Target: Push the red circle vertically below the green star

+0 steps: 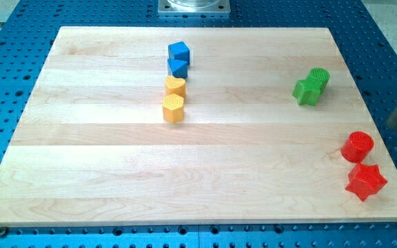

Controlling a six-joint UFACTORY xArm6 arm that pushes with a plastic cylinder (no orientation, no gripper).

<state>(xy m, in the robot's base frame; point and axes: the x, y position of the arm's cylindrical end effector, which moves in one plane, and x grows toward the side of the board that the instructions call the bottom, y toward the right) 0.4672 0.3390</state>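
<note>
The red circle [357, 147] sits near the board's right edge, low in the view. The green star [307, 91] lies up and to the left of it, touching a green cylinder [319, 76] on its upper right. My rod enters blurred at the view's right edge, and my tip [394, 128] is off the board's right side, up and to the right of the red circle and apart from it.
A red star [366, 182] lies just below the red circle, close to the wooden board's [116, 172] right edge. At the top centre a blue cube [179, 52], a blue block [178, 67], a yellow heart [175, 86] and a yellow hexagon [174, 108] form a column.
</note>
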